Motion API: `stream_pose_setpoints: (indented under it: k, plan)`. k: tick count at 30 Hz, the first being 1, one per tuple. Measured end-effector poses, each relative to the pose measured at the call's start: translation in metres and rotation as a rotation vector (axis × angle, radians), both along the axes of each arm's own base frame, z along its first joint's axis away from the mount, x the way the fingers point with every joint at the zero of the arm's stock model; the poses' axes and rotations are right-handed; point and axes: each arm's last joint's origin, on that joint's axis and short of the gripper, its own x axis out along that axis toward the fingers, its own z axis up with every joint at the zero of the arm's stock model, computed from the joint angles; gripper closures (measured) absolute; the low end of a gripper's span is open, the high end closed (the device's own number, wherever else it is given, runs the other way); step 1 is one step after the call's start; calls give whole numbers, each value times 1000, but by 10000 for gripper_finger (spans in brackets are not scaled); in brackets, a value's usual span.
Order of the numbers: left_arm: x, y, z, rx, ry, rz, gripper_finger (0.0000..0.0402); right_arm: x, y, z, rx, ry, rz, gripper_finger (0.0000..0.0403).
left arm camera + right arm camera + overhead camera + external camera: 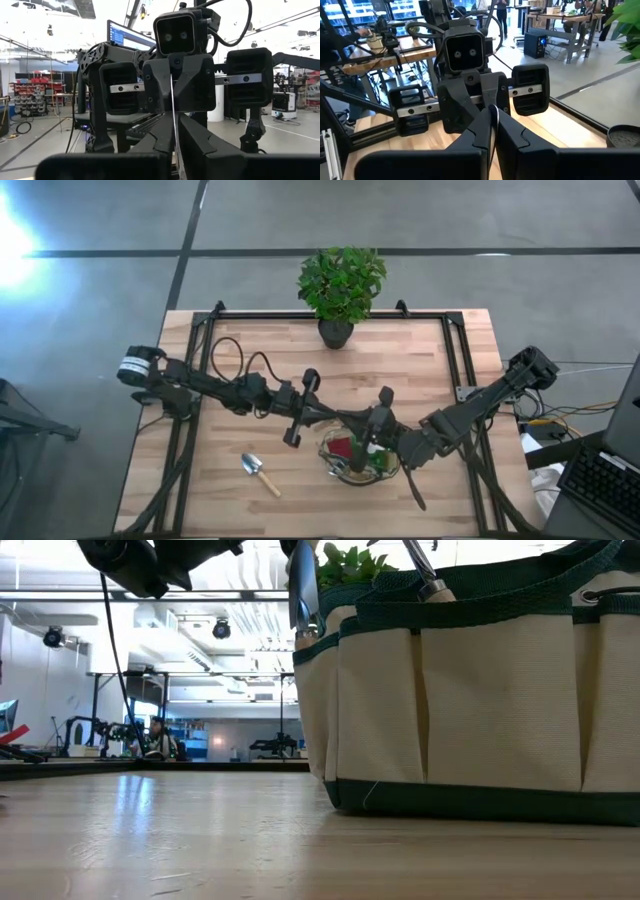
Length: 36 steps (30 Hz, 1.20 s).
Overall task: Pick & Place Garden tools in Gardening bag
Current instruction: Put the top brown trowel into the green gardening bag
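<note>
- Left gripper: in its wrist view the fingers are drawn together, with only a thin pale line between them. What that line is cannot be told.
- Right gripper: its fingers are likewise pressed shut, tip to tip, and nothing bulky is held.
- The two grippers are pointed at each other, nose to nose. Each wrist view is filled by the other arm's camera housing.
- From above, both are found over the gardening bag, the left gripper at its far-left rim and the right gripper just beside it.
- The bag stands at the near centre of the table. A red scoop-like piece and some green items are seen inside.
- In the low view the bag is seen upright, pale with dark trim. A silver tool head rises at its left edge.
- One trowel lies flat on the table, left of the bag and apart from it.
- A potted plant stands at the far edge, centre.
</note>
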Motion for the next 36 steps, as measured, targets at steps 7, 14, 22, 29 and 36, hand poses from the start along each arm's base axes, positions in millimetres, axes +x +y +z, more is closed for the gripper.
stream_pose_setpoints:
  k: [7,14,22,29,36]
  plan:
    - [2,0,-5,23,48,5,337,0,0,0,-9,4,-4,395]
    - [-2,0,-3,46,115,13,264,-4,-1,3,-30,21,3,395]
    - [-25,5,21,76,231,47,168,-19,-5,13,-24,36,13,395]
    - [-47,9,30,151,343,106,134,-40,-11,15,50,98,37,395]
    - [-66,16,31,170,477,241,135,-60,1,23,149,130,234,395]
